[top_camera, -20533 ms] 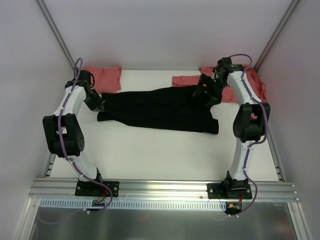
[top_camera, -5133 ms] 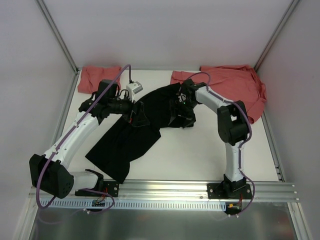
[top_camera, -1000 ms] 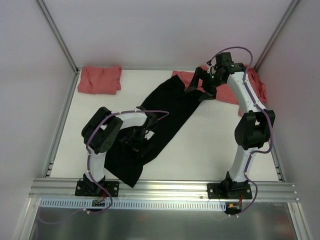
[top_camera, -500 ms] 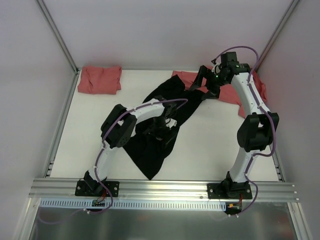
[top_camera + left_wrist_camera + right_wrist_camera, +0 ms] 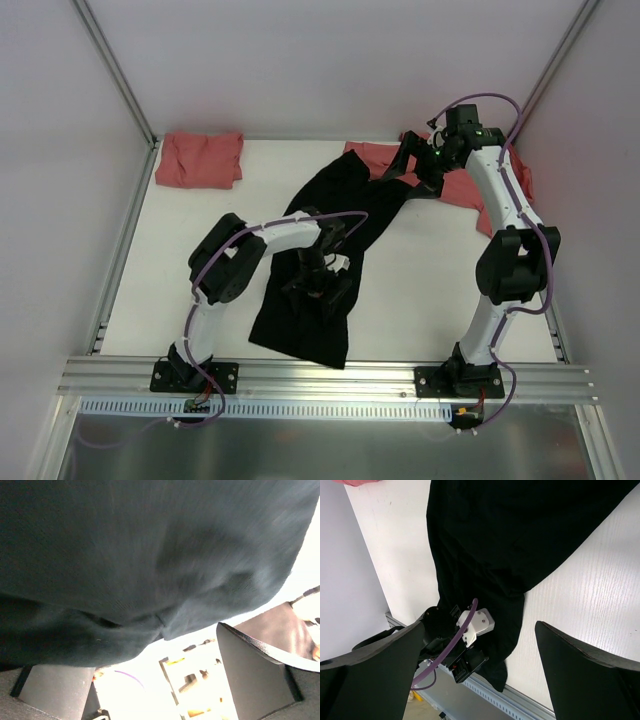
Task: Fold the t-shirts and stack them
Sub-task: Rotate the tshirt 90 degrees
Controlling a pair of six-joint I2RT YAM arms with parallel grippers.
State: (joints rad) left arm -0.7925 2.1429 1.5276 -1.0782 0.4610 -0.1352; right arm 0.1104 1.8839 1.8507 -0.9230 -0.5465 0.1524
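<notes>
A large black t-shirt (image 5: pixel 340 200) lies stretched diagonally on the white table (image 5: pixel 430 270), from the back right down to the front edge. My left gripper (image 5: pixel 322 285) hovers low over its lower half. In the left wrist view its jaws (image 5: pixel 145 650) stand wide apart, and dark cloth (image 5: pixel 150 545) bunches just past the fingertips. Nothing is pinched between them. My right gripper (image 5: pixel 410 172) hangs open above the shirt's upper end. In the right wrist view it (image 5: pixel 480 625) looks down on the black cloth (image 5: pixel 510 540) and the left wrist. A folded salmon-red t-shirt (image 5: pixel 200 160) rests at the back left.
More salmon-red cloth (image 5: pixel 465 188) lies loose at the back right, partly behind my right arm. The metal rail (image 5: pixel 320 378) runs along the front edge, with the black shirt's hem close to it. Walls close in the left, right and back.
My left arm swept to the right across the table, and the black shirt's lower end swung with it toward the front middle. The right gripper rose a little.
</notes>
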